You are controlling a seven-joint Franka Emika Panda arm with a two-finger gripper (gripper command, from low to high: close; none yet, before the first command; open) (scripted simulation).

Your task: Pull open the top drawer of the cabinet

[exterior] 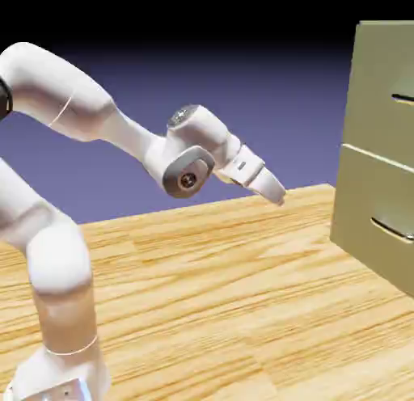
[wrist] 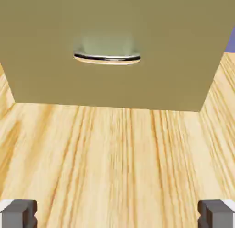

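The olive-khaki cabinet (exterior: pixel 373 161) stands at the exterior view's right, partly cut off by the picture's edge. Its top drawer (exterior: pixel 380 88) sits flush in the front, and only the end of its silver handle (exterior: pixel 403 98) shows. My gripper (exterior: pixel 275 191) hangs above the table, well short of the cabinet and lower than the top handle, angled down toward it. In the hand view the two grey fingertips (wrist: pixel 19 214) stand far apart at the bottom corners, so the gripper (wrist: pixel 117 215) is open with only table between them. The top drawer does not show in the hand view.
The lower drawer front (exterior: pixel 373 221) carries its own silver handle (exterior: pixel 394 227); that handle (wrist: pixel 107 58) fills the upper middle of the hand view, on the cabinet's front (wrist: pixel 114 20). Wood-grain table (exterior: pixel 226 294) stretches between my hand and the cabinet's base.
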